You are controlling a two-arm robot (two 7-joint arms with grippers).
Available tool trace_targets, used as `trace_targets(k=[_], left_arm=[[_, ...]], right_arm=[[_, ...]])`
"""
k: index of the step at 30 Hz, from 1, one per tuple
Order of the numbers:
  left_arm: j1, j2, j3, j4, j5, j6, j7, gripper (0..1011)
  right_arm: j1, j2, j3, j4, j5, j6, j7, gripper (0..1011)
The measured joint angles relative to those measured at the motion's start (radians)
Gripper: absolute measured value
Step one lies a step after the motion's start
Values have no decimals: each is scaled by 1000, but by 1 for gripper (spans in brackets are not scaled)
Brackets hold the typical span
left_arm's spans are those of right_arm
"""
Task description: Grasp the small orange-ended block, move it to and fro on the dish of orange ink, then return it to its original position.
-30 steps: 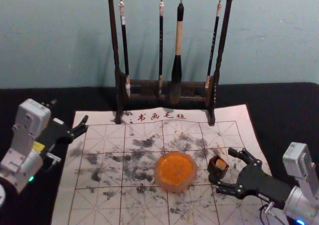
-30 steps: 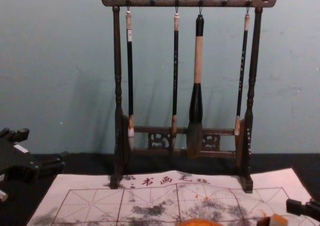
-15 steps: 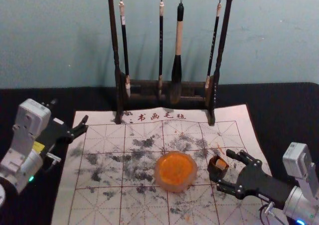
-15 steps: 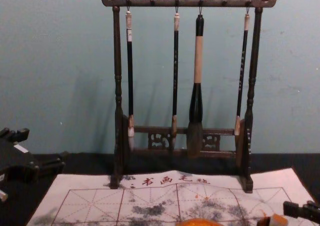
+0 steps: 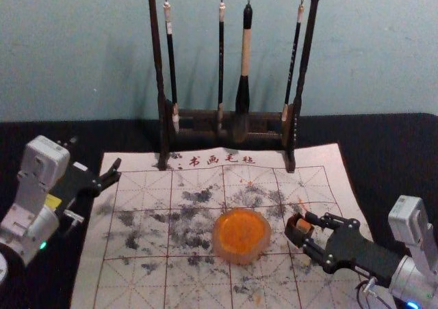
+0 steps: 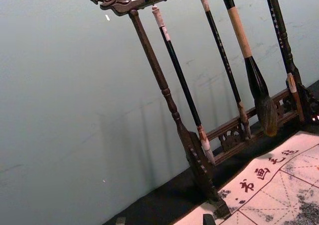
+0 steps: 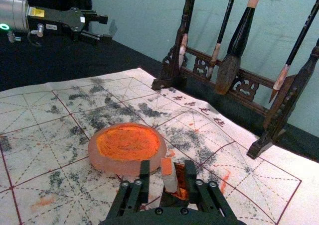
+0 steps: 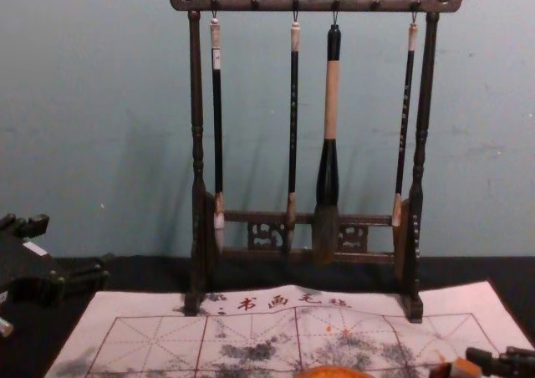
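Ink-smudged paper (image 5: pixel 137 285) lies beneath your right gripper (image 5: pixel 310 232), whose fingers stand apart with the block (image 7: pixel 169 172) between them, leaning slightly in its dark holder (image 7: pixel 173 201). Your left gripper (image 5: pixel 96 153), fingers spread, is parked off the other side of the sheet. Watch how you close: the holder sits right by your fingertips too, so if they're too low you may pinch its walls and drag it along. An off-centre squeeze could push the block over against the holder, and a shallow one could let it slip. The dish (image 5: pixel 239 258) is just beyond the fingertips, so a sideways swing before lifting might knock it.
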Motion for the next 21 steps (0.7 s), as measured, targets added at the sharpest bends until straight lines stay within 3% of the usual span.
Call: trace_targets(k=[9,21], left_arm=[[0,0,0,0,0,0,0,1001],[0,0,0,0,0,0,0,1001]], right_arm=[[0,0,0,0,0,0,-1,107],[0,0,0,0,0,-1,-2,93]])
